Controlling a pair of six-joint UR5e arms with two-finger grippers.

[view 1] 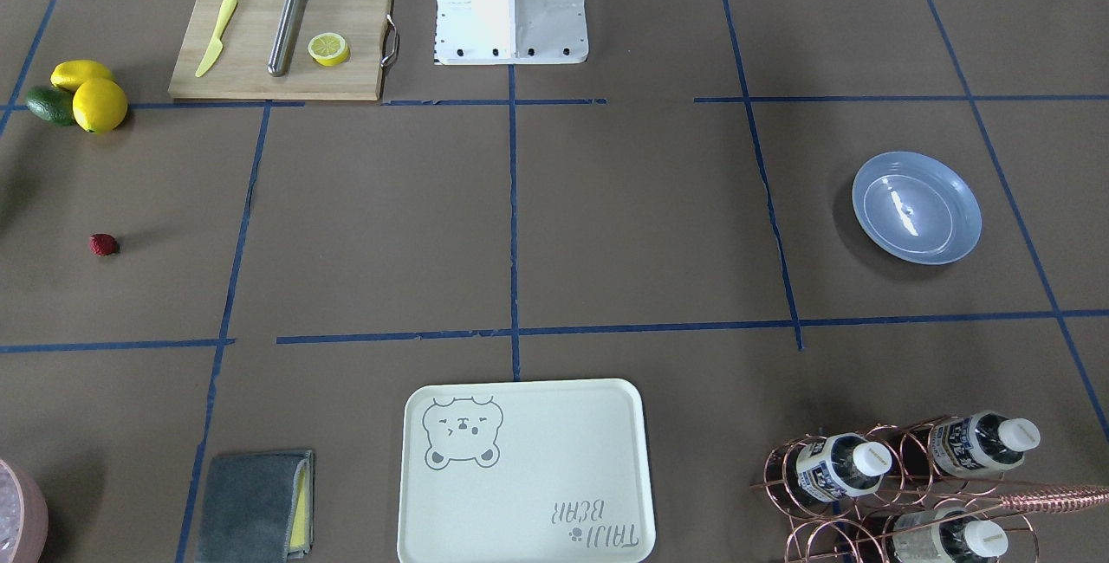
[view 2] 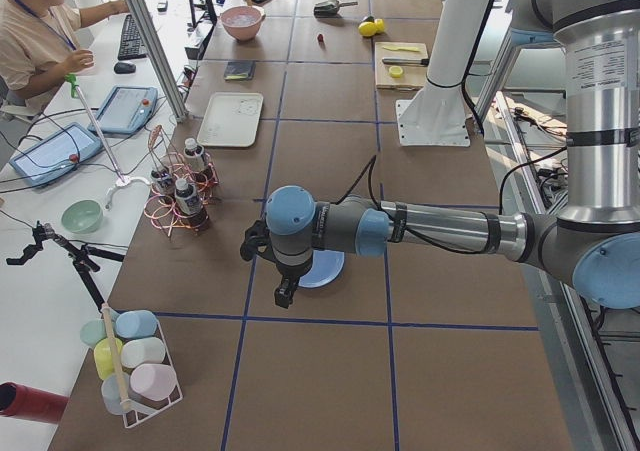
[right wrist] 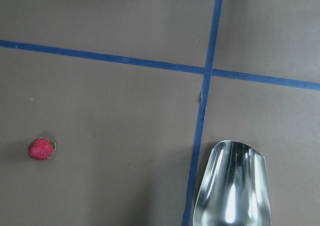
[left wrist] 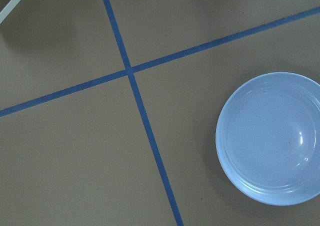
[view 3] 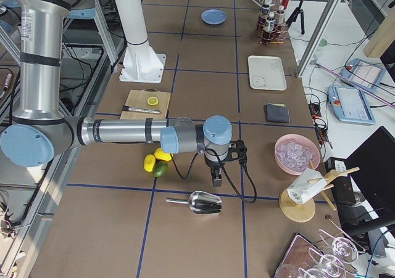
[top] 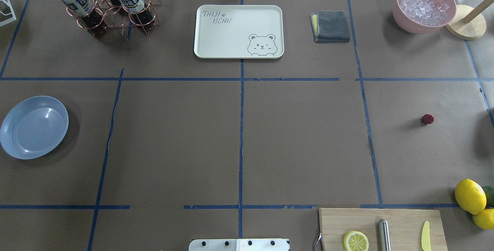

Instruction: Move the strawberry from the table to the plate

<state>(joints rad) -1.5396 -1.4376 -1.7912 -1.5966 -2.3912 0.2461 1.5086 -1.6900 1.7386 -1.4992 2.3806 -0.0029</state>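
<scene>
Hovering my right gripper off-centre from tiny dark-red strawberry; jaws wide open; centre first, descend straight.

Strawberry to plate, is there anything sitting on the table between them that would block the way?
Nothing visible does. The strawberry lies on the robot's right, the plate far on its left, and only bare table with tape lines lies between. The tray and cutting board sit off that line.

The strawberry, small and dark red, lies on the brown, blue-taped table, at its right side. The round light blue plate rests flat at the left edge, well apart.
</scene>
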